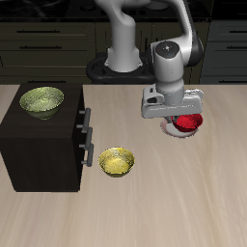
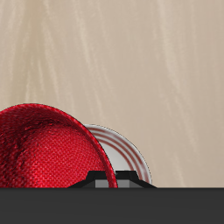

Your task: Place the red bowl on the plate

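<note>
Red bowl held above the plate

The end effector (image 1: 186,120) grips the red bowl (image 1: 189,123) by its rim, right over the plate (image 2: 131,157), whose edge peeks out beside it on the surface (image 1: 193,193); bowl-plate contact is unclear.

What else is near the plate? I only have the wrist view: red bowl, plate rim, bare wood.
Observer: A yellow-green bowl sits on the table, clear of the plate and nearer the front edge.
Operator: Anything bigger around?
Observer: A dark cabinet stands beyond that bowl, with a second yellow-green bowl on top.
Operator: And my gripper?
Observer: The gripper is right above the red bowl, its body hiding the fingers.
</note>
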Robot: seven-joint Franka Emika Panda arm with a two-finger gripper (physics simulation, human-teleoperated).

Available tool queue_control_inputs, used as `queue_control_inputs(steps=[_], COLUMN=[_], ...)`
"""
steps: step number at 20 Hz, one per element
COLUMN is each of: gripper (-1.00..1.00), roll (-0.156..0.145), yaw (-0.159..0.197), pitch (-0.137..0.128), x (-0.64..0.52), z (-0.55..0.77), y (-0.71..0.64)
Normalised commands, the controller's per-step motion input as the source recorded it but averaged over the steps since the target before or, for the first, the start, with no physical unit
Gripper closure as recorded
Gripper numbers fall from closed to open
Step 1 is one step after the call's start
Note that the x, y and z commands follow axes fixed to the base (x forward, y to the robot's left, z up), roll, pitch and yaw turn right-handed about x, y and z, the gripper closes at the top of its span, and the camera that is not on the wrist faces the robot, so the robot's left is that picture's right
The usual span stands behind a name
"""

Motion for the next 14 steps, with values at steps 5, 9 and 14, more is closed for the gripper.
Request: queue_control_inputs(steps=[5,9,14], gripper=[1.0,1.0,1.0], roll=[0.005,0.01,0.005], yaw=[0.001,0.004,0.042], pitch=[0.063,0.014,-0.034], x=[-0.04,-0.1,-0.23], z=[-0.21,-0.08,-0.01], y=[0.01,-0.03,-0.03])
